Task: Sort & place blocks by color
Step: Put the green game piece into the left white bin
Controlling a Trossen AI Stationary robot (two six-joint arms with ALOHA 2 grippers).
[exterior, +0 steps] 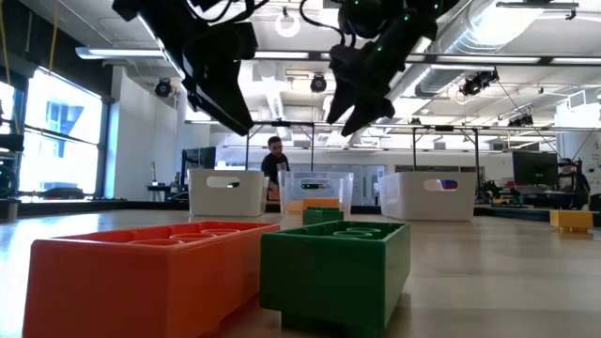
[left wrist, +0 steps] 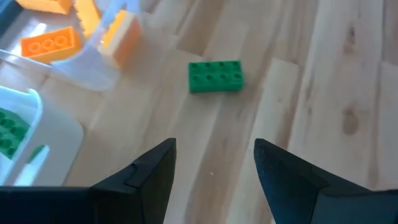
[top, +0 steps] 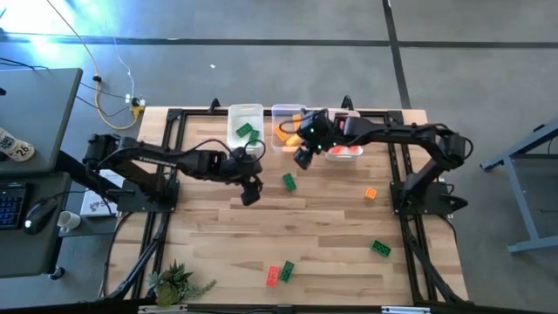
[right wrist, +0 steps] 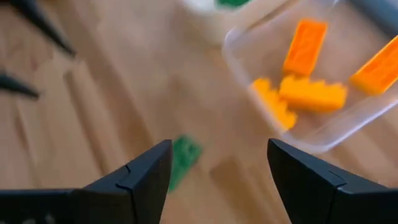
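Three bins stand in a row at the far edge: the left bin (top: 245,123) holds green bricks, the middle bin (top: 285,129) orange bricks (right wrist: 311,93), the right bin (top: 345,150) red ones. A green brick (top: 289,181) lies flat on the table near the middle. My left gripper (top: 250,194) hovers open just left of it, empty; the brick (left wrist: 215,76) shows ahead of its fingers. My right gripper (top: 302,158) hangs open and empty above the middle bin's near edge; the same green brick (right wrist: 181,158) shows below. An orange brick (top: 370,194), a green brick (top: 380,249) and a red-and-green pair (top: 279,273) lie loose.
A small potted plant (top: 174,282) sits at the near left corner. Black frame rails run along both sides of the table. The red (exterior: 141,272) and green (exterior: 338,268) bricks sit close before the low camera. A person (exterior: 274,161) stands far behind the bins. Bare wood lies mid-table.
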